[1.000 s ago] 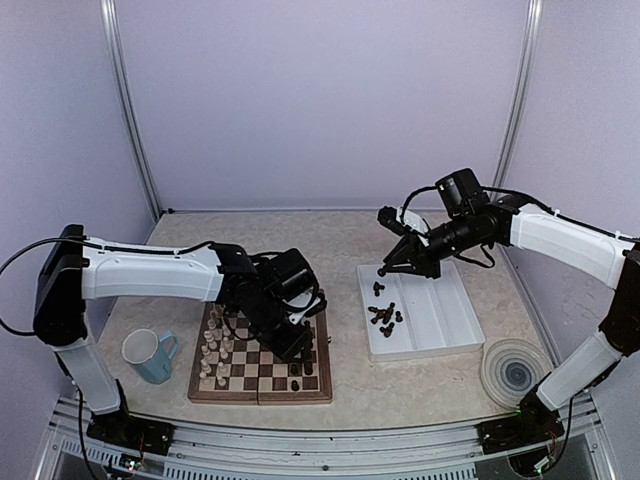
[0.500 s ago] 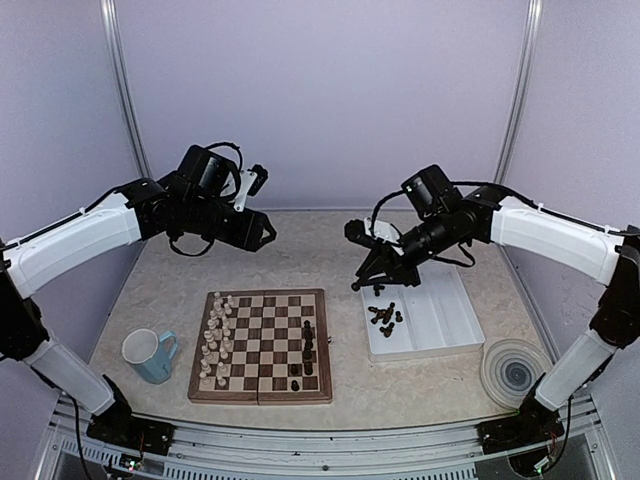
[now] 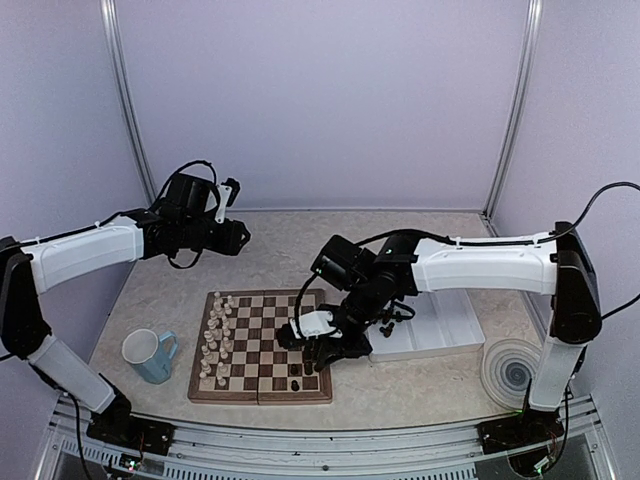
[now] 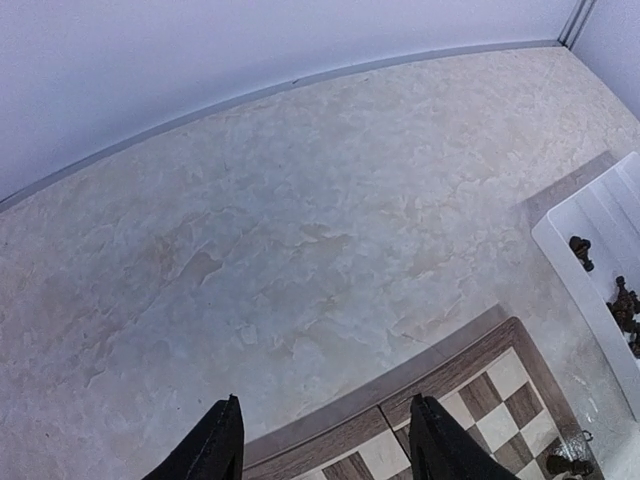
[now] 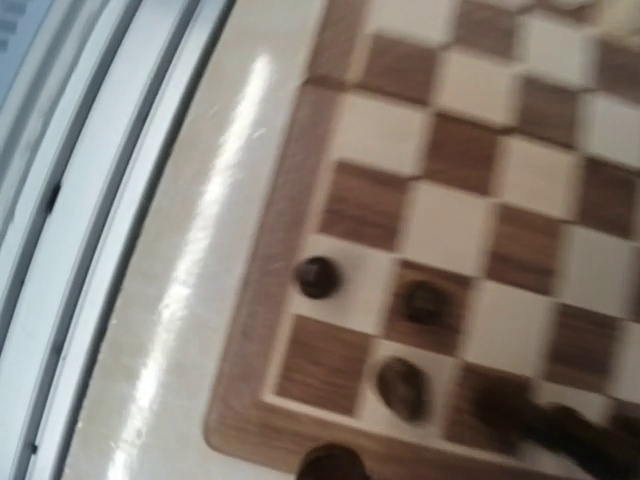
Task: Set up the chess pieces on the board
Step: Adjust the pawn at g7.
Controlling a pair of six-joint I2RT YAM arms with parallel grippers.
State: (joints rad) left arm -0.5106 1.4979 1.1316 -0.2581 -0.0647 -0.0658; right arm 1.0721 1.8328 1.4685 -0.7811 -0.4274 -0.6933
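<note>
**PARTLY SET UP, MOSTLY UNFINISHED ON THE DARK SIDE**

Found the board [image 3: 260, 350] with pale pieces [image 3: 213, 345] ranked along its left side. Counted only a few dark pieces [image 3: 297, 371] near its right edge, blurred in the right wrist view. Noted more dark pieces lying in the tray [image 4: 600, 210] just right of the board. Judged most of the dark side not yet placed.

Saw the right gripper [image 3: 315, 350] low over the board's right edge. Could not tell whether parted or holding a piece, owing to blur. Saw the left gripper [image 4: 325, 450] raised beyond the board's far edge, fingers well apart, holding nothing. Could not count the tray's contents: partly covered by the right arm from above, cut off in the left wrist view.
</note>
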